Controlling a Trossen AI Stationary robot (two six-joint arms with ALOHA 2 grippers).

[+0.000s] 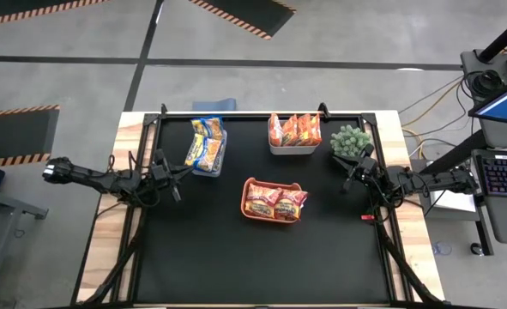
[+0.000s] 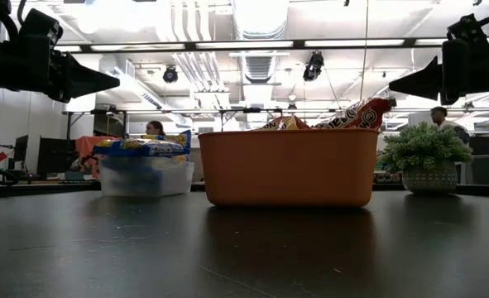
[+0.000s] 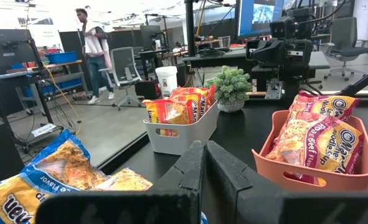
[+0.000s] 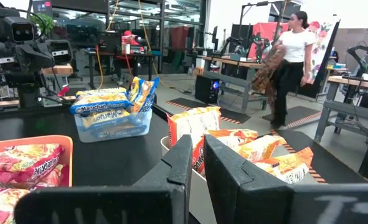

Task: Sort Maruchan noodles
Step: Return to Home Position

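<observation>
The Maruchan noodles lie in three bins on the black table. Blue-and-yellow packets fill the clear bin [image 1: 206, 148] at the far left. Orange packets stand in the white bin [image 1: 293, 133] at the far middle. Red packets lie in the orange bin [image 1: 273, 202] at the centre. My left gripper [image 1: 178, 173] hangs shut and level at the table's left side, beside the clear bin, with nothing in it. My right gripper [image 1: 348, 177] hangs shut and level at the right side, near the potted plant, and is likewise empty. Their own views show the shut left fingers [image 3: 203, 152] and the shut right fingers [image 4: 196, 146].
A small green potted plant [image 1: 350, 140] stands at the far right, just beyond my right gripper. The near half of the black mat [image 1: 262, 266] is bare. Wooden table edges flank the mat. People move in the room behind the table.
</observation>
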